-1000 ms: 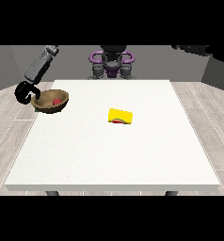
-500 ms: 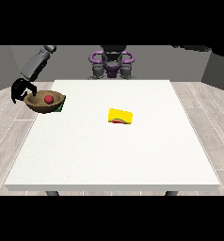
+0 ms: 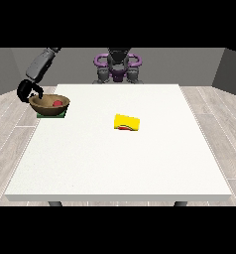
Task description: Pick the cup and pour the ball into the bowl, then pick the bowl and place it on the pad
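I see the bowl on the pad at the table's left edge, the ball inside it. The hand at the view's left is at the bowl's left rim. The cup lies near mid-table, well right of the bowl.

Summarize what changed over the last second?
The hand at the view's left carried the bowl, red ball inside, leftward, then slightly back to the right; it now sits over the green pad at the table edge, still gripped. The yellow cup stayed on its side.
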`<state>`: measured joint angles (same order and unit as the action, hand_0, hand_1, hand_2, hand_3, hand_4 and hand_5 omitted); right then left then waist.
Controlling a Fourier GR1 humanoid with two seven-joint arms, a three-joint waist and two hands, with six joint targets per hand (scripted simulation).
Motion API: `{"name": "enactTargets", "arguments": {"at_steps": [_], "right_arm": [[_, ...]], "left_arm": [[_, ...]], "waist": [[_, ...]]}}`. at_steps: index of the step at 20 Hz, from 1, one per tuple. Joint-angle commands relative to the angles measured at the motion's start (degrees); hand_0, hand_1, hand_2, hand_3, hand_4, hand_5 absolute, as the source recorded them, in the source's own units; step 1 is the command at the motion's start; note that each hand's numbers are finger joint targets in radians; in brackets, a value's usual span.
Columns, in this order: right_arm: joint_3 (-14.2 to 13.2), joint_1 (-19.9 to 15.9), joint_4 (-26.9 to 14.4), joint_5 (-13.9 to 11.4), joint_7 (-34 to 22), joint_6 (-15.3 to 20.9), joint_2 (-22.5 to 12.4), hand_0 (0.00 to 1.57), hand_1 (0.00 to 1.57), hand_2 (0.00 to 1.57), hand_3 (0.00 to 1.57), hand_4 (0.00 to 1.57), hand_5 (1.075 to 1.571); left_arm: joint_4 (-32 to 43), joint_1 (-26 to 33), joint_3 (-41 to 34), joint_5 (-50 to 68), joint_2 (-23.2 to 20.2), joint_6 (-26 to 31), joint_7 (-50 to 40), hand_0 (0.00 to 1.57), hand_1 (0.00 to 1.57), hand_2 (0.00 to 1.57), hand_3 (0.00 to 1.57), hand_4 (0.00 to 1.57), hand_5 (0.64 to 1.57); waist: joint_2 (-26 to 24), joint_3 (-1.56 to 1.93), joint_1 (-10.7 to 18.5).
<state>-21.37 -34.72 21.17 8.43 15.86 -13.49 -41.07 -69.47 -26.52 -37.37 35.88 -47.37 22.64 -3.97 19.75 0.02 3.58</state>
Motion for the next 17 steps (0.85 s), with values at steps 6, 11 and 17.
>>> {"name": "enactTargets", "arguments": {"at_steps": [6,11,17], "right_arm": [[-1.79,-3.17,-1.26,1.99,-10.27,3.23,-2.67,0.67,0.67,0.3,0.52,0.0,1.535],[-2.72,-2.76,-4.25,2.09,-11.13,1.78,-6.06,0.0,0.0,0.0,0.0,0.0,1.484],[0.14,-7.37,2.33,2.12,-14.67,-2.2,-2.06,0.0,0.0,0.0,0.0,0.7,1.219]], "left_arm": [[5.52,-0.88,0.05,-1.18,-2.05,1.4,2.66,0.0,0.0,0.0,0.0,0.65,1.54],[-3.05,-2.24,1.33,5.23,0.19,-1.52,-5.61,0.0,0.0,0.0,0.0,0.87,1.557],[-0.31,3.55,8.65,0.15,7.25,-3.31,-8.14,0.0,0.0,0.0,0.0,0.98,1.57]], "waist": [[-0.49,-0.02,0.05],[-4.15,0.13,0.15],[-22.95,-0.25,-3.47]]}}
